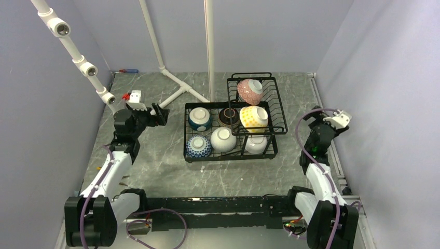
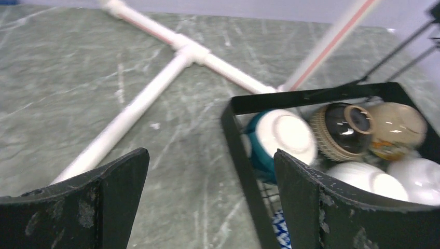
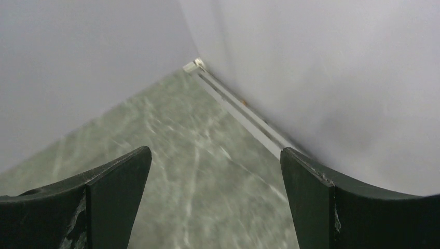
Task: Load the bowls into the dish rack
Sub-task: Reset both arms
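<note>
As they flank the dish rack (image 1: 186,132), the left end effector (image 2: 210,155) and right end effector (image 3: 215,153) hang spread.

The black wire dish rack (image 1: 186,136) stands just right of centre in the overhead view. Its wide lower tray (image 1: 228,156) holds six bowls. A teal-and-white bowl (image 1: 200,118) is at upper left and a dark brown bowl (image 1: 228,116) is beside it. Both are tipped so that their foot rings show. A blue-patterned bowl (image 1: 198,147) lies at lower left, with a plain white bowl (image 1: 223,139) to its right. A second white bowl (image 1: 256,144) is partly under the raised basket (image 1: 251,76). That basket, at upper right, carries a pink-patterned bowl (image 1: 250,91) at its far end. A yellow-dotted bowl (image 1: 253,117) sits at its near end.
</note>
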Robot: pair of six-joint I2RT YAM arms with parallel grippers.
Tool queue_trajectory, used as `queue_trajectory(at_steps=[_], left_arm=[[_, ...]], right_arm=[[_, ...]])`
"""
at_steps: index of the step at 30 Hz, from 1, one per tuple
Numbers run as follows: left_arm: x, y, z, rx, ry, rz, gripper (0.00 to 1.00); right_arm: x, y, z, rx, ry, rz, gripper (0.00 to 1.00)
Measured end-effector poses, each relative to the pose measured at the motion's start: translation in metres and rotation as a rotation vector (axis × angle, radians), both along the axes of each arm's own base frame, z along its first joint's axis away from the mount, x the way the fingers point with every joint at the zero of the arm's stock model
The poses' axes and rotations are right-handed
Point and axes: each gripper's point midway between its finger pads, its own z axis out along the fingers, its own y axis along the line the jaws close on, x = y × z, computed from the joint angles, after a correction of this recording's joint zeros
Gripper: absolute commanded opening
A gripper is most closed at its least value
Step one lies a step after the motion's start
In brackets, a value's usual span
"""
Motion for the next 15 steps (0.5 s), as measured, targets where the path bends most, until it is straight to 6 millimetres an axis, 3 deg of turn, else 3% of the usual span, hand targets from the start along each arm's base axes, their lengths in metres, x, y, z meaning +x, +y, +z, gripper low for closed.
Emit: queue_trajectory(at_steps=[5, 8, 12, 15], left_arm=[[0.006, 0.033, -0.033, 0.063, 0.013, 0.176, 0.95], [0.002, 0.051, -0.059, 0.126, 0.022, 0.261, 0.95], [-0.001, 0.069, -0.093, 0.184, 0.043, 0.345, 0.95], [0.000, 0.075, -0.116, 0.225, 0.074, 0.359, 0.95]], right_arm=[[-0.025, -0.004, -0.068, 0.027, 0.098, -0.054, 1.00], [-0.032, 0.001, -0.095, 0.033, 0.129, -0.034, 1.00], [-0.029, 0.011, -0.114, 0.026, 0.154, 0.028, 1.00], [-0.020, 0.018, -0.107, -0.001, 0.123, 0.081, 1.00]])
